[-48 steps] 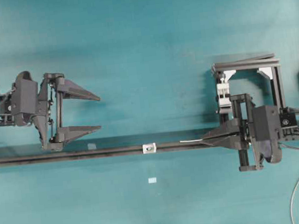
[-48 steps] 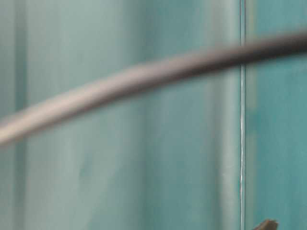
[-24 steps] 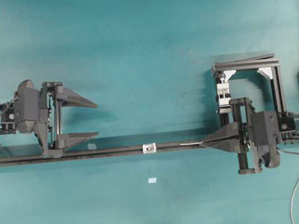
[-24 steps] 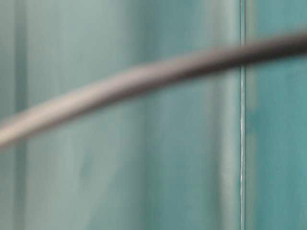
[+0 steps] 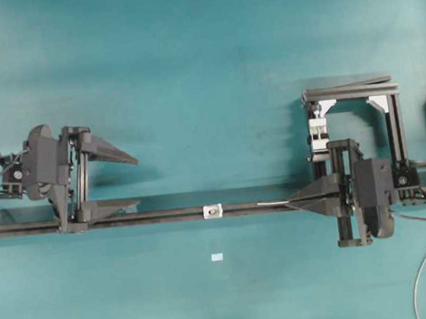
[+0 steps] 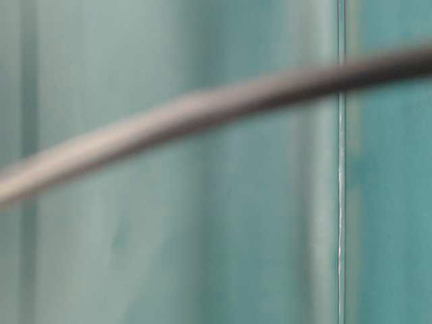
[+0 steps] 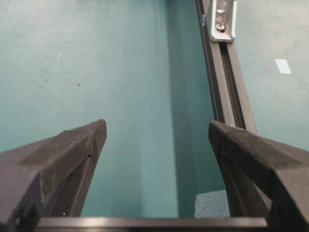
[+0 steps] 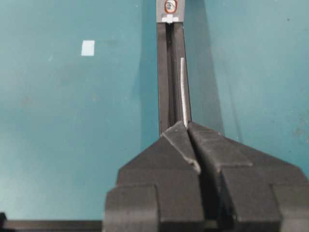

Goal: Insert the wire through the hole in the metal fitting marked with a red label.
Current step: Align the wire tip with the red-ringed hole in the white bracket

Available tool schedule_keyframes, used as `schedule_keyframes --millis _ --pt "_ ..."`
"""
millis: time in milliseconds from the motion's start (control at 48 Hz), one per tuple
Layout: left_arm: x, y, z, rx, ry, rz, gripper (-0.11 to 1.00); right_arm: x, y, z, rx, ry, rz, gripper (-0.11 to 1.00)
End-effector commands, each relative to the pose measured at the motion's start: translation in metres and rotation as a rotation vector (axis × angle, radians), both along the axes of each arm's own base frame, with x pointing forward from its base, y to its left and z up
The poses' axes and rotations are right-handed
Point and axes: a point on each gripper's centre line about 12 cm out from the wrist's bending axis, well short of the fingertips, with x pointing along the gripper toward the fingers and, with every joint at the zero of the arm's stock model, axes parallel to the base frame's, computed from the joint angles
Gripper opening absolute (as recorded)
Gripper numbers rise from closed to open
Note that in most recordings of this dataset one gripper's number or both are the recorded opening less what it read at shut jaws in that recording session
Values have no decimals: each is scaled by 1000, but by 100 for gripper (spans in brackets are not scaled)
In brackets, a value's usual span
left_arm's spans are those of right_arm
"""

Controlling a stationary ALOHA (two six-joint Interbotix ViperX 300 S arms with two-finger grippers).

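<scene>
Steel-pale thin wire sits pinched in your closed right gripper, now lined along the dark rail toward the small silver fitting, while your empty left gripper has swung down, jaws wide.

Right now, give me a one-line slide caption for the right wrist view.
Right claw shut on the wire, aimed along the dark rail toward the red-ringed hole.

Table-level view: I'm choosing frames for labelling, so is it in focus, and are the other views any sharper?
Table-level view: heavily blurred, only a defocused cable crossing teal. Right wrist view: sharp, showing the wire in the right gripper and the metal fitting. Overhead view: softer but readable.
</scene>
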Motion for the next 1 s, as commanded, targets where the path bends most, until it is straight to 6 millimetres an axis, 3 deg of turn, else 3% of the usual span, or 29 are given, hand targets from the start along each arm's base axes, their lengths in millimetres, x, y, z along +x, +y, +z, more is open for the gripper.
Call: schedule_keyframes --millis 0,979 --pt "3 -3 4 -5 -22 -6 51 3 3 4 10 -17 1 1" --pt "17 -15 8 -7 -39 -35 51 14 10 8 10 -28 13 1"
